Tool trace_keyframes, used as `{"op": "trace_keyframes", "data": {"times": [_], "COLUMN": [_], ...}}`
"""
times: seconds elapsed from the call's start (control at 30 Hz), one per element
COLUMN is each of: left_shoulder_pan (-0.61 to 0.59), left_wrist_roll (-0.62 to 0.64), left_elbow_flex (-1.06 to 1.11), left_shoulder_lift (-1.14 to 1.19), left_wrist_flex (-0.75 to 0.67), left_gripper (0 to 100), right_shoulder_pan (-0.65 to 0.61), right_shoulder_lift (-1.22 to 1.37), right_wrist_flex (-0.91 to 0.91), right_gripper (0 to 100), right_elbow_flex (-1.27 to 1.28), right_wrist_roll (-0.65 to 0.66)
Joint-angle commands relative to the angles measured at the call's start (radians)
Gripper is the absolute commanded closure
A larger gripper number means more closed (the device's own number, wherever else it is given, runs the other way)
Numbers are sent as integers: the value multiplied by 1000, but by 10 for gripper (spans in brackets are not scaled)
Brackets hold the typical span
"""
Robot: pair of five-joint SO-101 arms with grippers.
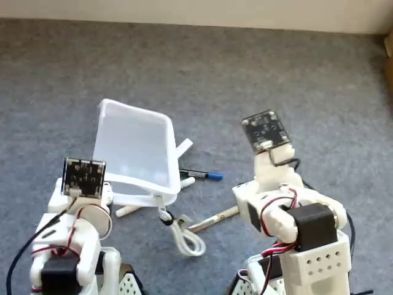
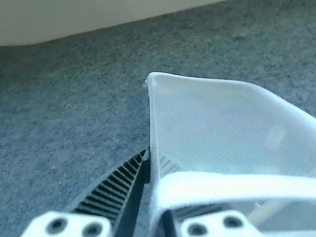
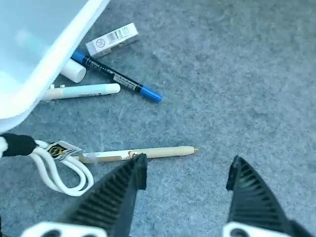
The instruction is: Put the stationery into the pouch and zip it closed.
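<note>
Work surface: a grey short-pile carpet (image 1: 258,74) covers the whole area; a pale wall strip (image 1: 184,11) runs along its far edge.

Pouch (image 1: 132,147): translucent white mesh, held above the carpet left of centre with its open rim towards the arms. A white cord loop (image 1: 187,239) hangs from the zip pull at the near corner above the carpet.

Left gripper (image 2: 150,182): clenched on the near rim of the pouch, with the white rim band between the jaws.

Right gripper (image 3: 188,168): jaws spread apart, holding nothing, hanging above the carpet just beside the beige pen (image 3: 143,153).

Stationery (all outside the pouch, on the carpet):
- beige pen, near the cord loop;
- black pen with a blue end (image 3: 116,78), just beside the pouch rim;
- white pen (image 3: 81,91), partly under the rim;
- small white labelled stick (image 3: 112,39), farthest from the arms.
</note>
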Motion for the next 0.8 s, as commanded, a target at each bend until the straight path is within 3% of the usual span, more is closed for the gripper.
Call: {"op": "trace_keyframes", "data": {"times": [0.0,0.27,0.53,0.77], "left_shoulder_pan": [-24,-30,-31,-30], "left_wrist_roll": [-15,-9,72,71], "left_elbow_flex": [-154,-432,-590,-763], "left_shoulder_lift": [170,461,562,687], "left_wrist_flex": [25,170,247,341], "left_gripper": [994,994,994,994], "right_shoulder_pan": [24,24,24,25], "right_shoulder_lift": [10,10,10,10], "right_wrist_flex": [-31,-31,-220,-237], "right_gripper": [750,750,750,750], "right_elbow_flex": [-45,-30,200,249], "right_wrist_roll": [-54,-61,-61,-61]}}
